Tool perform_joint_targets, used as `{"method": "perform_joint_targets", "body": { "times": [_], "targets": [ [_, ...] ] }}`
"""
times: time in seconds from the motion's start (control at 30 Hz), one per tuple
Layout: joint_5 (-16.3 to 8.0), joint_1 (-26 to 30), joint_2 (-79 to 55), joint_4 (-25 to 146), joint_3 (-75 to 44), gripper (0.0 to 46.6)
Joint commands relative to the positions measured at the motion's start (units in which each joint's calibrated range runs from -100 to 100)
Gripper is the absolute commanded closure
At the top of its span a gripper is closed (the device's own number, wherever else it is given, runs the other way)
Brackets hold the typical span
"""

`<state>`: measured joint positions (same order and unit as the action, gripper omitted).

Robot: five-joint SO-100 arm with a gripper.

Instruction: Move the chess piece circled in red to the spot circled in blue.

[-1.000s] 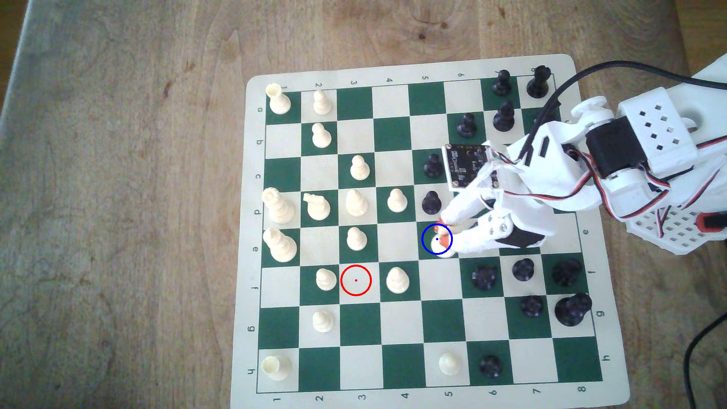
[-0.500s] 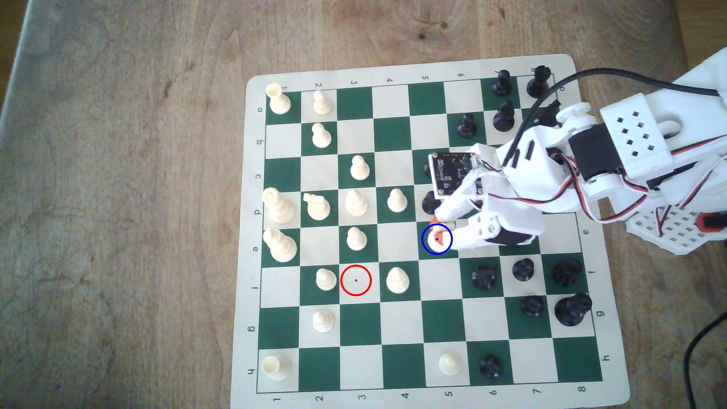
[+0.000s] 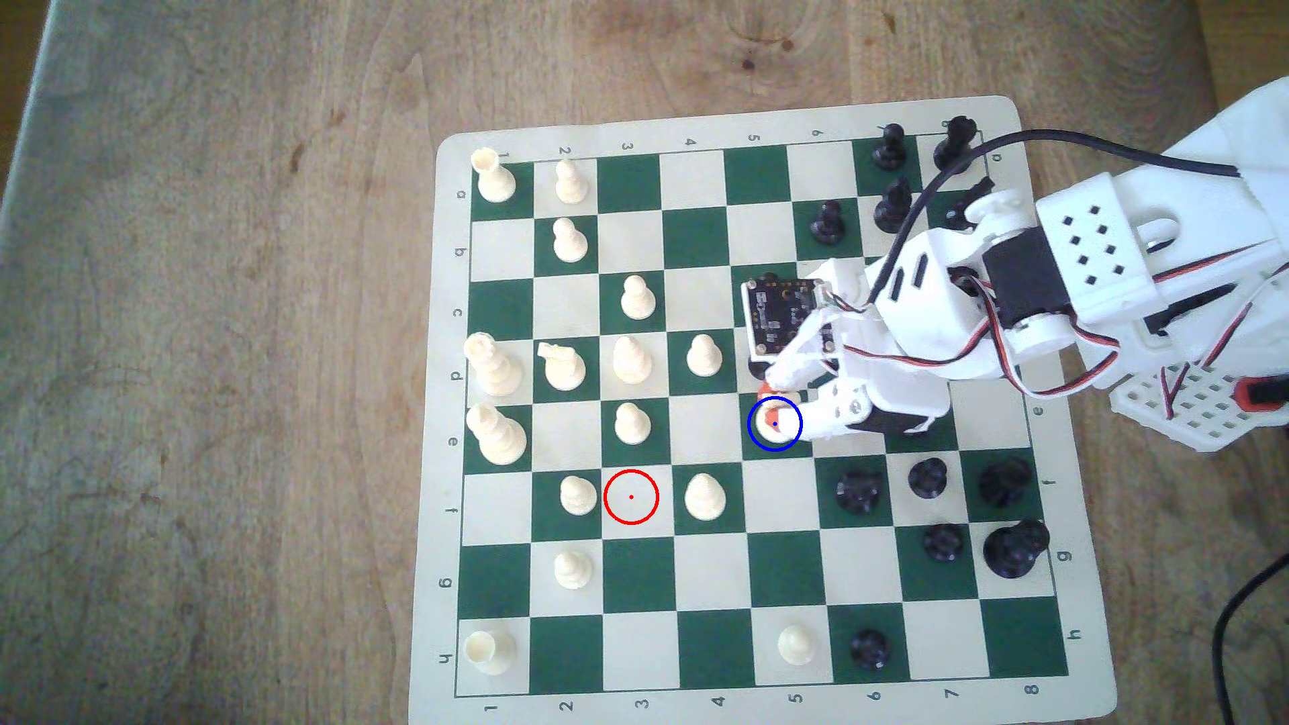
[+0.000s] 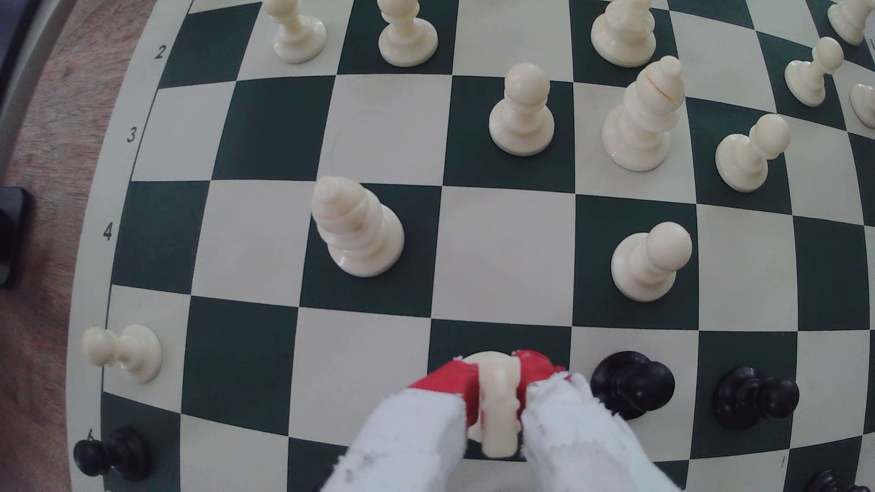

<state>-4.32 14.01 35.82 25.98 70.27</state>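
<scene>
Cream piece (image 4: 496, 402) is mostly covered by the red-tipped fingers (image 4: 454, 381) clamped on it; can't tell if its base touches the board. In ext. view the arm (image 3: 928, 307) hides part of the blue-ringed square (image 3: 757, 452), a black pawn (image 3: 757, 364) next to it & squares behind. Wrist view's edge cuts off several cream pieces & a black one (image 4: 828, 482).

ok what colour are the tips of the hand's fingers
Red. The fingertips are red against white fingers, pinching the cream chess piece; clearest in the wrist view.
</scene>
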Motion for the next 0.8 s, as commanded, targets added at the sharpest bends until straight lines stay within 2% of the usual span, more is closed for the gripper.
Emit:
{"method": "perform_joint_targets", "body": {
  "times": [0.0,0.77],
  "targets": [
    [0.1,-0.7,-0.7,-1.4,-1.5,46.4],
    [-0.1,-0.6,-5.1,-4.1,-2.1,46.4]
  ]
}}
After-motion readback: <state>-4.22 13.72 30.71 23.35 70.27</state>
